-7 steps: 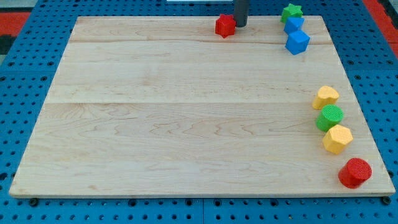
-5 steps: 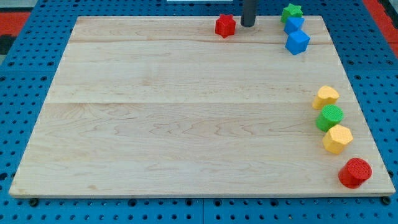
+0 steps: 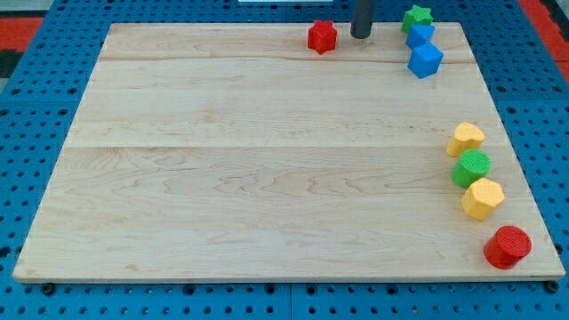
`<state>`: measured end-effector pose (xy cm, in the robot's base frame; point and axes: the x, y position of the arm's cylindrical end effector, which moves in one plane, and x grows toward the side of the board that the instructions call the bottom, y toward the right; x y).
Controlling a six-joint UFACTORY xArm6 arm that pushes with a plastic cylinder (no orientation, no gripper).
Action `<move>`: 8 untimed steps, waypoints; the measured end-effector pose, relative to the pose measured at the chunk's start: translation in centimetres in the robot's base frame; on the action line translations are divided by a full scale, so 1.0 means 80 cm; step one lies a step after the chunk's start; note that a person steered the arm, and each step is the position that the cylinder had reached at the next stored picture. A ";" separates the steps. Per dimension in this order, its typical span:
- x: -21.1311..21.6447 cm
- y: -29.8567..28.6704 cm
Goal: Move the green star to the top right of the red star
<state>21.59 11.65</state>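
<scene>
The red star (image 3: pixel 323 36) sits near the view's top edge of the wooden board (image 3: pixel 267 160), a little right of centre. The green star (image 3: pixel 417 17) sits at the top right corner, touching a blue block (image 3: pixel 420 36) just below it. My tip (image 3: pixel 361 36) stands on the board between the two stars, a short way right of the red star and apart from it, well left of the green star.
A second blue block (image 3: pixel 426 60) lies below the first. Down the right edge sit a yellow block (image 3: pixel 466 139), a green round block (image 3: pixel 471 167), a yellow hexagonal block (image 3: pixel 483 198) and a red round block (image 3: pixel 508 246).
My tip has slid to the right, away from the red star and toward the green star. No block has moved.
</scene>
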 end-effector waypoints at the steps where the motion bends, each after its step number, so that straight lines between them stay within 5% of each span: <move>1: 0.014 0.012; 3: 0.132 0.065; 5: 0.149 0.210; 8: -0.030 0.268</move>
<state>19.22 33.13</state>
